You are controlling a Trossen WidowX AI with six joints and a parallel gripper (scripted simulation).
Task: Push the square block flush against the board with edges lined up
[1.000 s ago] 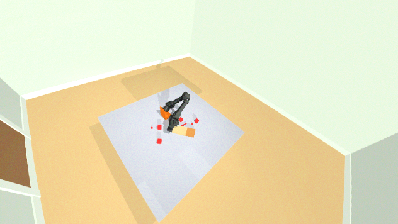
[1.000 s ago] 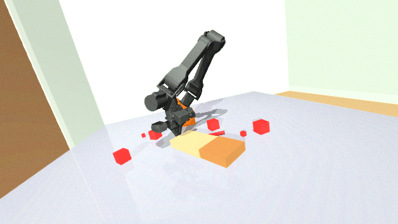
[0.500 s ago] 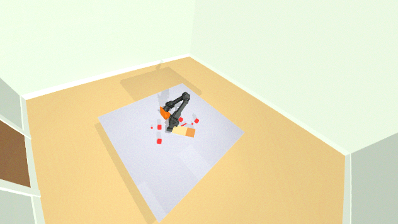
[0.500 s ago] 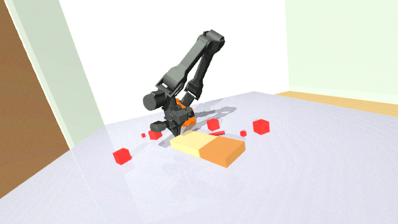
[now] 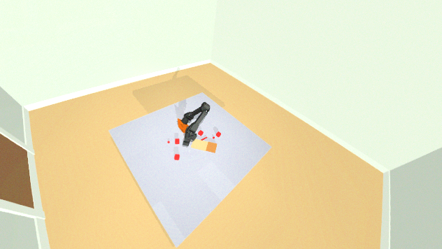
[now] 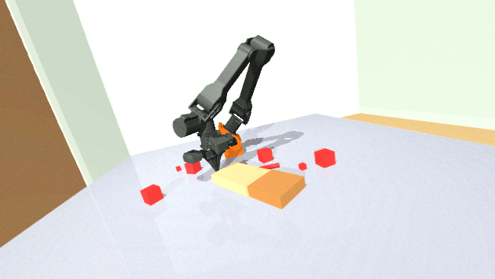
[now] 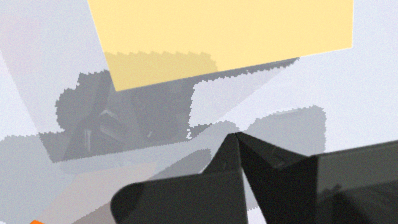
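Note:
A pale yellow board (image 5: 199, 145) (image 6: 235, 176) (image 7: 225, 35) lies flat on the grey table top (image 5: 210, 182) (image 6: 352, 219). An orange square block (image 5: 212, 147) (image 6: 274, 186) sits flush against the board's far end, and their sides look even in the top and exterior views. My gripper (image 5: 185, 144) (image 6: 215, 168) (image 7: 234, 139) is shut on nothing. Its tip points down close to the table, a short gap off the board's near end, on the side opposite the block. The block is out of the wrist view.
Several small red cubes lie scattered around: one at the front left (image 6: 152, 194), one beside the gripper (image 6: 193, 167), two behind the board (image 6: 265, 154) (image 6: 324, 157). A thin red piece (image 6: 270, 166) lies just behind the board. An orange part (image 6: 232, 146) sits by the arm's base.

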